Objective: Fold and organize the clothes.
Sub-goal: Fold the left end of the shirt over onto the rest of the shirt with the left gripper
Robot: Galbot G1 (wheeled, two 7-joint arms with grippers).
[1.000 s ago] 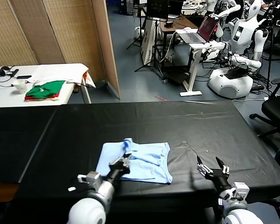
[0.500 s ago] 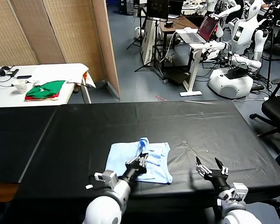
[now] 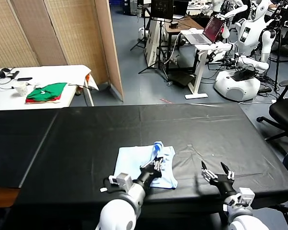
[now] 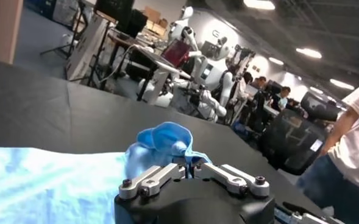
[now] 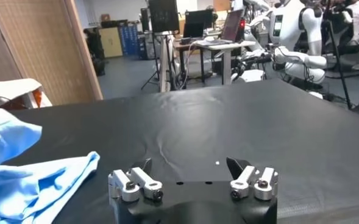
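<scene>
— What's on the left?
— The left gripper (image 3: 157, 164), clamped tight on a bunched fold of the soft pale-blue T-shirt (image 3: 134, 163), lifting it into a rumpled peak. The rest lies flat and creased on the black table (image 3: 86, 139), near its front edge.
— And to the right?
— The right gripper (image 3: 216, 176) hovers low above the bare, smooth tabletop, pointed fingers spread wide, holding nothing, well apart from the shirt.
</scene>
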